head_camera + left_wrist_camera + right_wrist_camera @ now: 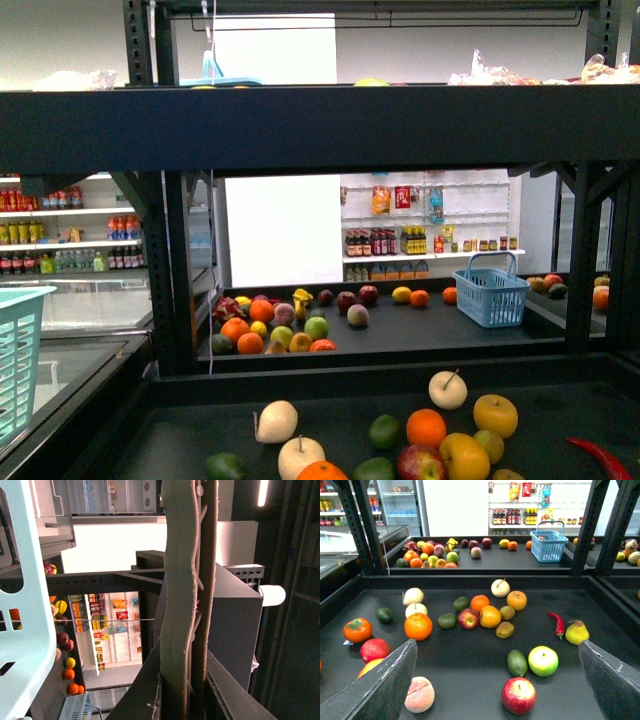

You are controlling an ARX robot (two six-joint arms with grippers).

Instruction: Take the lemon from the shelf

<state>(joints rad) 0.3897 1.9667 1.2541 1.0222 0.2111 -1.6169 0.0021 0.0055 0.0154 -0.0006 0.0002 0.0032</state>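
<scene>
The lemon [496,415] [517,600] is a bright yellow round fruit lying on the near black deck of the shelf [350,382] [470,680], among oranges, apples and other fruit. An orange [480,602] lies beside it. In the right wrist view my right gripper [497,645] is open above the front of this deck, its two grey fingers [390,680] wide apart and nothing between them. The lemon lies well beyond them. In the left wrist view my left gripper [192,580] is shut and empty, off to the side beside a shelf upright. Neither gripper shows in the front view.
A red apple [518,695], a green apple [543,661], an avocado [517,662] and a peach [419,694] lie closest to the right gripper. A yellow-orange fruit [490,616] sits near the lemon. A teal basket [20,350] [25,605] hangs left. A blue basket [492,292] stands on the far deck.
</scene>
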